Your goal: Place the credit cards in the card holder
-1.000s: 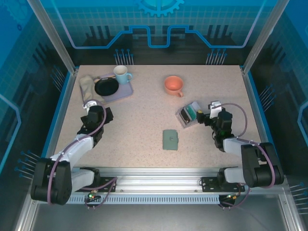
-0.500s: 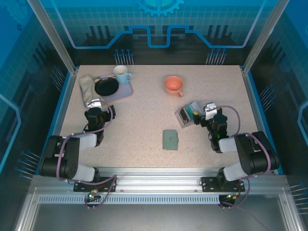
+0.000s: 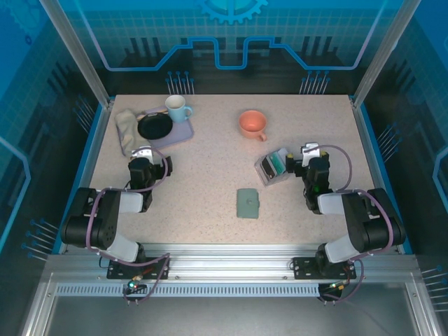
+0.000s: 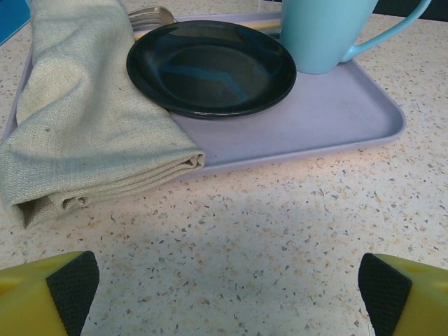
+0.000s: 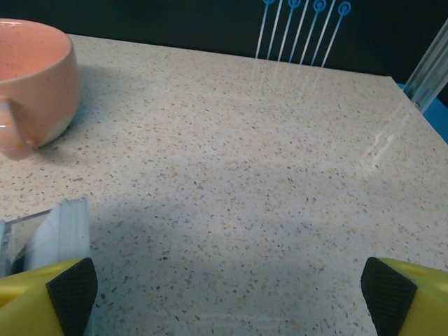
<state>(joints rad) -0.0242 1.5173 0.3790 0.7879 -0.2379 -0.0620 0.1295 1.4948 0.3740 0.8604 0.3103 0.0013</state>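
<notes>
Top external — clear box around cards, cup behind

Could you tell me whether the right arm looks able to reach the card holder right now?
Probably yes: the card holder lies uncovered on bare tabletop, nothing crowding it, not far from the open right gripper.

- A lavender tray lay at the far left of the speckled table.
- A black plate sat on the tray, with a light blue mug upright just behind it, handle pointing right.
- A folded beige cloth lay over the tray's left edge, against the plate's rim.
- An orange cup stood upright at the far middle.
- A clear plastic box sat nearer than the cup, to its right.
</notes>
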